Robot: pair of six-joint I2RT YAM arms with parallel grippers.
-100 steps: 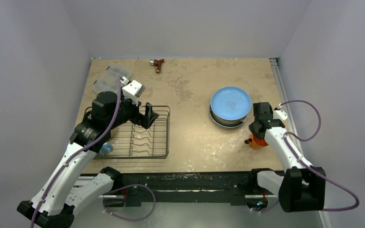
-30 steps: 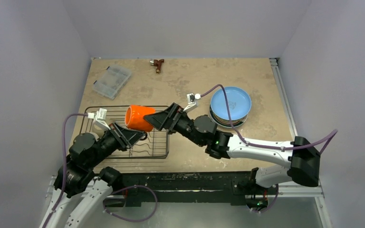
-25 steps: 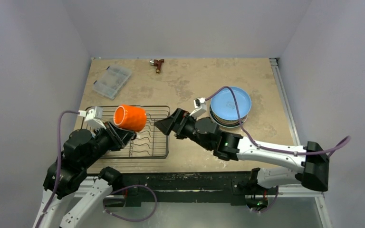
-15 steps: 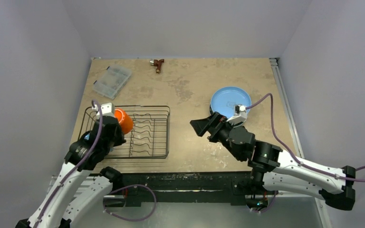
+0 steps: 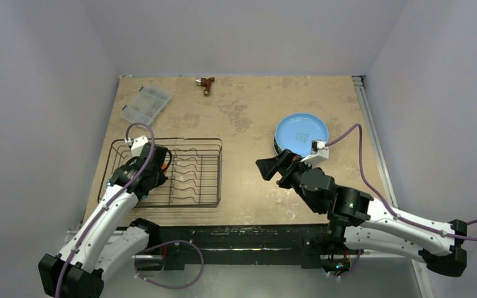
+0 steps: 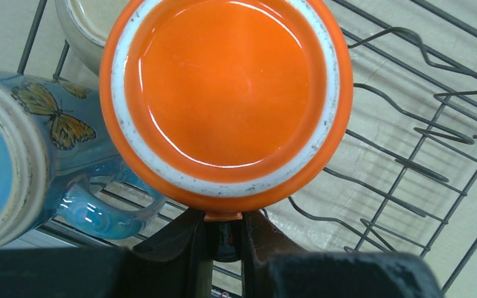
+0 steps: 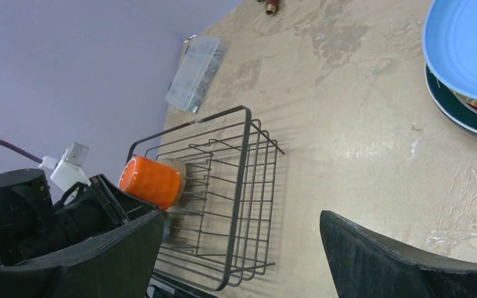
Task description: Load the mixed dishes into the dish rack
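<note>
Left tool [image 6: 223, 225]: narrow, pinched on the handle of the orange mug [image 6: 223, 99]; the mug's base faces the wrist camera.
Mug's place: over the 9 o'clock end of the rack [image 6: 410, 124], with the blue mug [image 6: 37, 161] just beside it at 9 o'clock and the white bowl [image 6: 90, 25] at 11 o'clock. I cannot tell whether it rests on the wires.
Doing it well: probably lower slowly, keep clear of the blue mug's handle, and loosen only once the wires carry the weight; otherwise the mug may roll.
Left arm: reaches from 7 o'clock, wrist bent over the rack.
Right tool [image 5: 271, 170]: wide, empty, above bare surface [image 5: 248, 112].
Plates [image 5: 301, 133]: stacked at 3 o'clock, unloaded.
</note>
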